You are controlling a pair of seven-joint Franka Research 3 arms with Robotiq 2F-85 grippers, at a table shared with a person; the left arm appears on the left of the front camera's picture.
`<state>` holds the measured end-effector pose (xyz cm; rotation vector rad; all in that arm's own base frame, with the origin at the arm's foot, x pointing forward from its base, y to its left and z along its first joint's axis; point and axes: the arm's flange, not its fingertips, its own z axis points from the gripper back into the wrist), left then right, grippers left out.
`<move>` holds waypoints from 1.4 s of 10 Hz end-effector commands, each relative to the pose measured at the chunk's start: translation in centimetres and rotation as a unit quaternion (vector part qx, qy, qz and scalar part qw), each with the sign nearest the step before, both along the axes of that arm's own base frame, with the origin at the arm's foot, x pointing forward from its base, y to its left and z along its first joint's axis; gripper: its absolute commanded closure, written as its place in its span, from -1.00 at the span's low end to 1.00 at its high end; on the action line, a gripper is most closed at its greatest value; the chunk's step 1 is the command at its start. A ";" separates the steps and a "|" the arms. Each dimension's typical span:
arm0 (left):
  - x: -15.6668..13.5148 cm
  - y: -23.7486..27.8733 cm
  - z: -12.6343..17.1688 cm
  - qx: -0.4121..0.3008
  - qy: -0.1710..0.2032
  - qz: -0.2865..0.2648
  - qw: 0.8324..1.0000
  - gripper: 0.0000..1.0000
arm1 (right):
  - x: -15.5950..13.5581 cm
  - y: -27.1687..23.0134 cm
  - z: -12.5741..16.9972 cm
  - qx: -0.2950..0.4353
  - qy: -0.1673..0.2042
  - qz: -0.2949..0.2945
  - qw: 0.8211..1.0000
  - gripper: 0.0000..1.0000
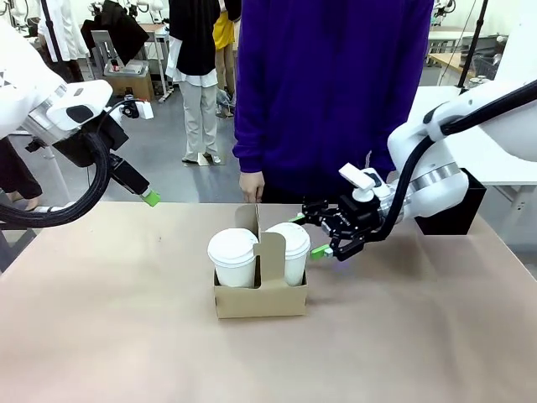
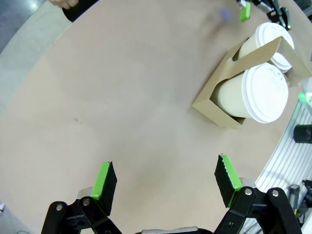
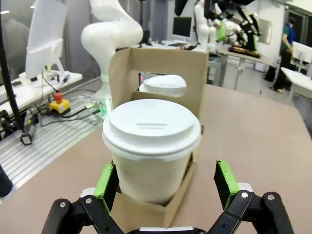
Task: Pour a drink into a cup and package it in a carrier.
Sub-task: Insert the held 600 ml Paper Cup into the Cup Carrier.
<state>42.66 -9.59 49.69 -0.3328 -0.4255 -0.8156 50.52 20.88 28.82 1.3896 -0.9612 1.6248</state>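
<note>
a: right gripper (image 3: 165, 180) got the lidded paper cup (image 3: 151, 146)?
b: no, jaws wide, empty; cup sits betw its pads, seated in the cardboard carrier (image 3: 192, 73) well, prob just let go.
a: left gripper (image 2: 165, 178)?
b: open, empty, carrier far ahead.

Two white lidded cups (image 1: 233, 257) are seen in a brown cardboard carrier (image 1: 260, 298); the worktop (image 1: 117, 327) is tan; pincer pads (image 2: 103, 176) are green.
</note>
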 end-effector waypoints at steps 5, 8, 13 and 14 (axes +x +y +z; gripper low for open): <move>0.0 0.1 0.1 0.007 0.000 0.001 1.000 -1.00 | -2.3 -12.5 9.4 -0.127 0.004 -0.240 0.962 -1.00; 0.0 0.1 0.1 0.007 0.000 0.001 1.000 -1.00 | -5.7 -21.2 12.7 -0.210 0.086 -0.357 0.906 -1.00; 0.0 0.1 0.1 0.007 0.000 0.001 1.000 -1.00 | -9.4 -28.1 12.4 -0.297 0.146 -0.470 0.818 -1.00; 0.0 0.1 0.1 0.007 0.000 0.001 1.000 -1.00 | -9.2 -28.4 12.0 -0.305 0.156 -0.485 0.805 -1.00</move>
